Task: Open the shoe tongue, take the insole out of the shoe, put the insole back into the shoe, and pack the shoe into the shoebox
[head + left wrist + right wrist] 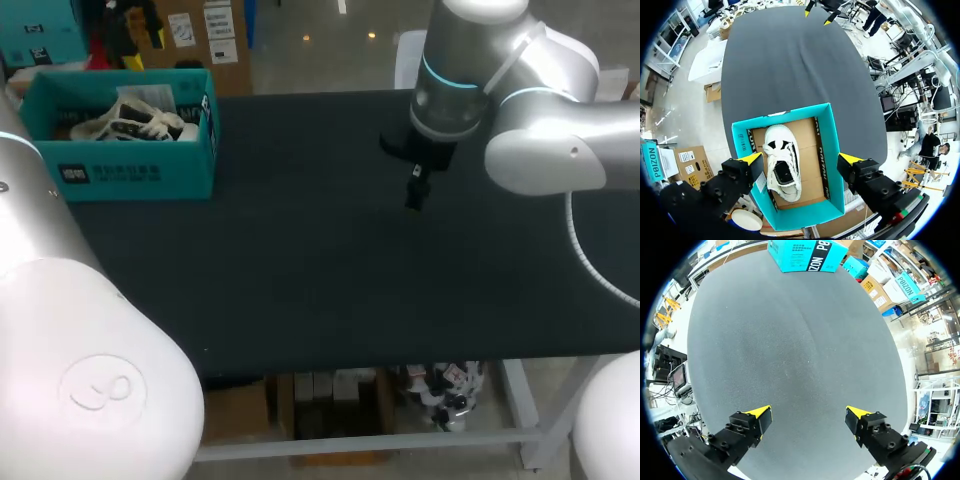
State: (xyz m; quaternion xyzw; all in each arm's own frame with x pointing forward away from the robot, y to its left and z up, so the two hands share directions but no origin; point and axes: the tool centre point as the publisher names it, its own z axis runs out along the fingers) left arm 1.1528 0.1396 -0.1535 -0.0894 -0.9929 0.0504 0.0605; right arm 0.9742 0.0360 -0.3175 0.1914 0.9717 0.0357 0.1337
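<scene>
The teal shoebox (135, 172) stands at the table's far left corner with the white and black shoe (135, 122) lying inside. In the left wrist view my left gripper (801, 160) hangs open straight above the shoebox (832, 150), its fingers apart and touching nothing. Under it the shoe (782, 162) lies flat on the cardboard floor, its dark opening showing. My right gripper (415, 192) hovers over the bare table at the far middle. It is open and holds nothing (809, 415), and the shoebox (805, 254) is far to the left of it.
The black table (320, 270) stretches wide between the box and the right arm. My right gripper's yellow tips (817, 11) show at the table's far end in the left wrist view. My left arm's white body (90, 400) fills the near left corner.
</scene>
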